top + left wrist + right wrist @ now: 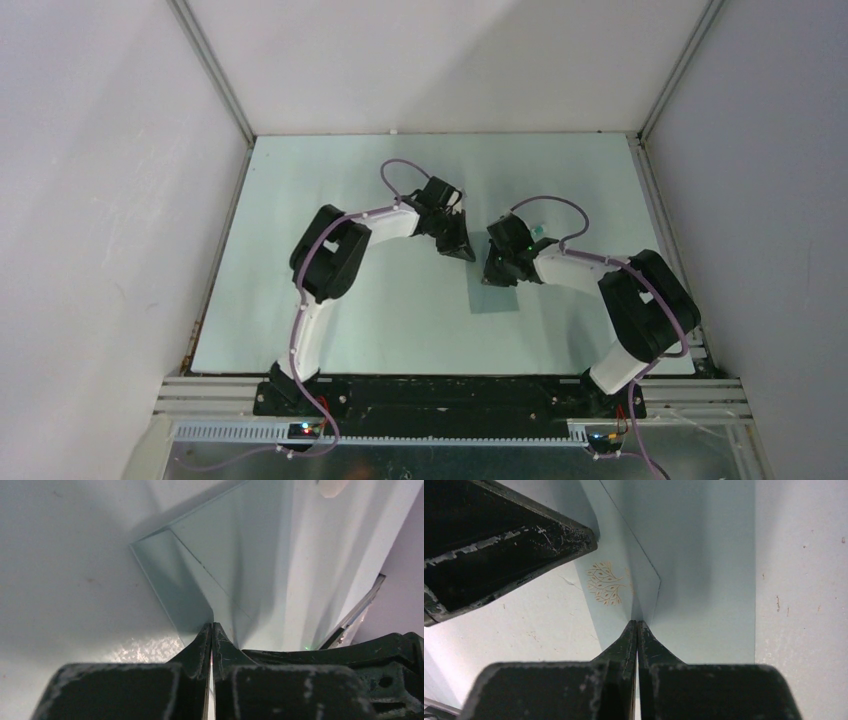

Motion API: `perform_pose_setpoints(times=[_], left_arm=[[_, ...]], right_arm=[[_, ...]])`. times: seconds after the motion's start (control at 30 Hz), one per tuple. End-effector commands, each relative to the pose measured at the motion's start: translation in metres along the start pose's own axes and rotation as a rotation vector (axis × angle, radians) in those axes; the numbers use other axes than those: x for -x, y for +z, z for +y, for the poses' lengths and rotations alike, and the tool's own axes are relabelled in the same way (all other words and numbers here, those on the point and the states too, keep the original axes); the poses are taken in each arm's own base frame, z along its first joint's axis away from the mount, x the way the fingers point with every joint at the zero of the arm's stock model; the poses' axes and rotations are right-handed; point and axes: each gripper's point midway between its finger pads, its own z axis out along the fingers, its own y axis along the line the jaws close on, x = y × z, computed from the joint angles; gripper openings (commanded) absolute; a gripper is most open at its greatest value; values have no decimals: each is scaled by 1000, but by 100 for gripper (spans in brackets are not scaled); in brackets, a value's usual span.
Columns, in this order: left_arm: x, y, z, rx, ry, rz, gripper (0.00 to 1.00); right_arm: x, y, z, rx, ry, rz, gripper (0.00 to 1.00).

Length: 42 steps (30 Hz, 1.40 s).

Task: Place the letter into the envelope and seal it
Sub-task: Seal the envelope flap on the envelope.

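Note:
The teal-grey envelope (496, 297) lies flat on the table between the two arms. In the left wrist view the envelope (172, 582) shows its flap edge as a thin slanted line. My left gripper (212, 626) is shut, its tips resting on the envelope (704, 580) near its left edge. My right gripper (637, 623) is shut, its tips touching the envelope just below the point of the triangular flap (644, 555). A gold tree print (604, 583) shows on the flap. The tan letter is not in view. The grippers, left (462, 247) and right (497, 270), stand close together.
A small white stick with a green cap (537, 232) lies just behind the right gripper; its white end shows in the left wrist view (332, 486). White walls enclose the table on three sides. The left gripper's finger (509, 540) crosses the right wrist view at upper left.

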Motion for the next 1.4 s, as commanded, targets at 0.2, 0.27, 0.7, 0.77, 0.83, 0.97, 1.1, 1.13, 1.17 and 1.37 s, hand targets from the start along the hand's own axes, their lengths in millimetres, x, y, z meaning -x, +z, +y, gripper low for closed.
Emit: perform_pose_setpoints(times=[0.2, 0.27, 0.7, 0.77, 0.83, 0.97, 1.1, 1.13, 1.17, 1.37], left_arm=[[8, 10, 10, 12, 24, 3, 4], [2, 12, 13, 8, 19, 27, 4], [-7, 13, 11, 8, 34, 52, 4], [-7, 13, 11, 8, 34, 50, 4], [-7, 13, 12, 10, 29, 50, 4], [-6, 13, 12, 8, 30, 48, 4], [-6, 13, 12, 9, 32, 49, 4], [-6, 13, 12, 8, 32, 48, 4], [-6, 12, 12, 9, 32, 48, 4], [-6, 10, 11, 13, 37, 48, 4]], right_arm=[[4, -1, -8, -18, 9, -20, 0], [14, 6, -7, -16, 27, -38, 0], [23, 22, -14, -60, 23, -21, 0], [6, 19, -20, -60, 11, 3, 0], [-11, 16, -24, -59, 1, 25, 0], [-37, 7, -27, -54, -21, 59, 0], [-46, 2, -20, -42, -45, 64, 0], [-43, 2, -18, -36, -44, 57, 0], [-41, 4, -19, -39, -42, 52, 0], [0, 14, -28, -60, 22, -15, 0]])
